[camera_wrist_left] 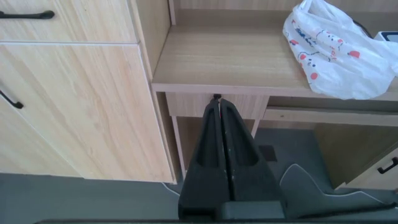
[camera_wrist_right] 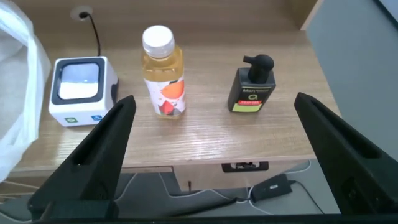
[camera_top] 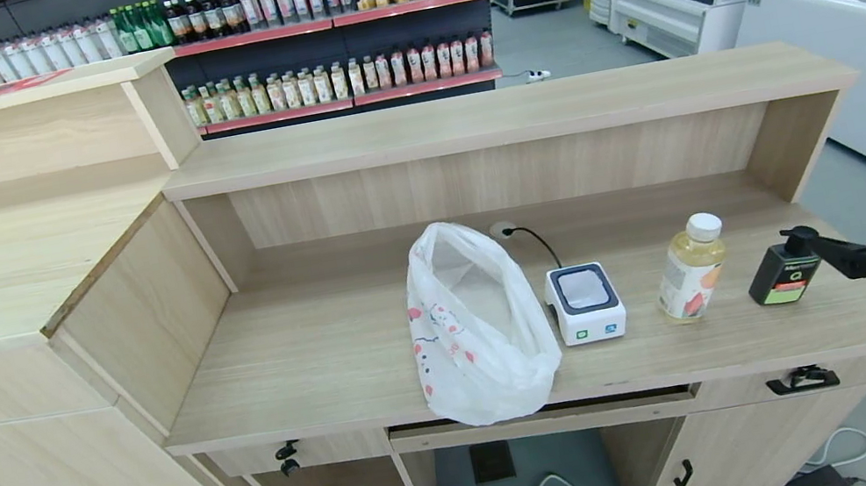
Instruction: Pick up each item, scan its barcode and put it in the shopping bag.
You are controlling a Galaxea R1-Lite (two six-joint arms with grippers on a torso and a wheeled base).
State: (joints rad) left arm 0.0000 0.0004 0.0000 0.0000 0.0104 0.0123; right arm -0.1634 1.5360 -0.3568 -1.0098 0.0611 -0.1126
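Pale wood is seen across the whole counter (camera_top: 312, 362), on which a white scanner (camera_top: 584, 301) is set flat with its glass window turned upward. A black cable (camera_top: 533, 241) is led from behind the scanner to a round hole (camera_top: 502, 229) in the countertop. Just to the left of the scanner, and touching it, a white shopping bag (camera_top: 480, 333) printed with red marks is stood with its mouth open; its lower part is draped over the counter's front edge. To the right of the scanner, near it but apart, a juice bottle (camera_top: 691, 267) with a white cap is stood upright. Farther right again, a dark pump bottle (camera_top: 781, 272) with a green and red label is placed upright, apart from the juice bottle.

The right gripper (camera_wrist_right: 214, 101) is held off the counter's front, on the far side of the pump bottle from the scanner, with its fingers (camera_wrist_right: 93, 162) spread wide and nothing between them. The left gripper (camera_wrist_left: 219, 106) is held high before the counter, well to the left of the scanner beyond the bag, its fingers pressed together on nothing. Shelves (camera_top: 332, 22) of bottled drinks are seen far behind the scanner
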